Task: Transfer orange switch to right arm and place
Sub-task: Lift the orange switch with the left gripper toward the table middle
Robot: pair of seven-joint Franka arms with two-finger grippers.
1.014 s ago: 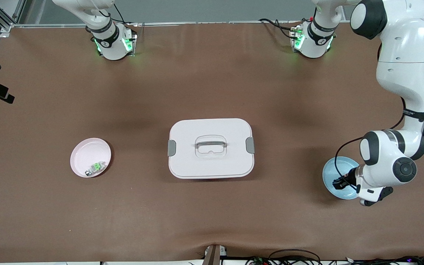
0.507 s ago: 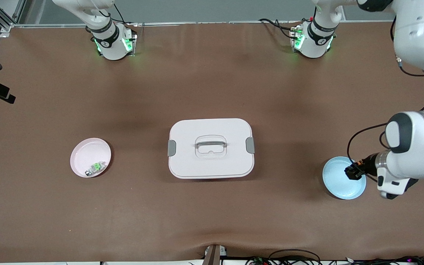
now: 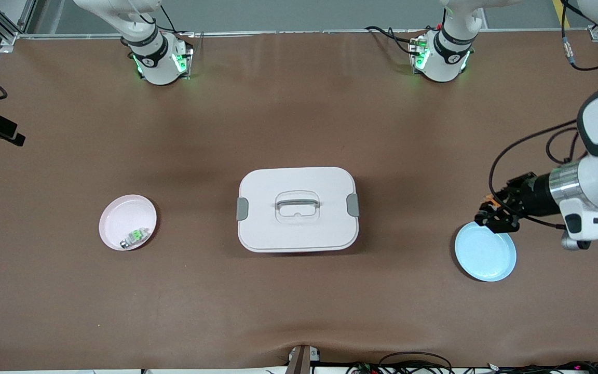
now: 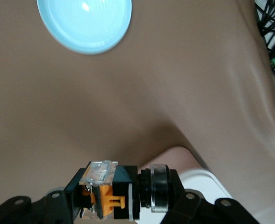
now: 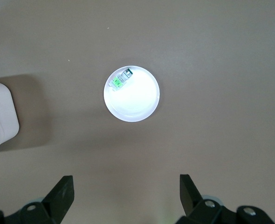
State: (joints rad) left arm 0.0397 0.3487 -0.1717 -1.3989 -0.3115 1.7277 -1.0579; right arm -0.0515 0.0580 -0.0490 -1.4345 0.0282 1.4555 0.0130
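Observation:
My left gripper (image 3: 495,214) is shut on the orange switch (image 4: 110,196), a small black part with orange bands and a clear top. It holds the switch in the air over the table just beside the rim of the empty light-blue plate (image 3: 486,255). The plate also shows in the left wrist view (image 4: 84,23). In the front view only a speck of orange (image 3: 487,199) shows at the fingers. My right gripper (image 5: 126,192) is open and empty, high over the table near the pink plate (image 5: 137,100). It is at the left edge of the front view.
The pink plate (image 3: 118,218) at the right arm's end holds a small green-and-clear part (image 3: 134,237). A white lidded box with a handle (image 3: 297,209) stands in the middle of the table. Cables lie along the table's near edge.
My left gripper has lifted off the blue plate with the orange switch in it and swung up toward the plate's rim. The plate is now bare.

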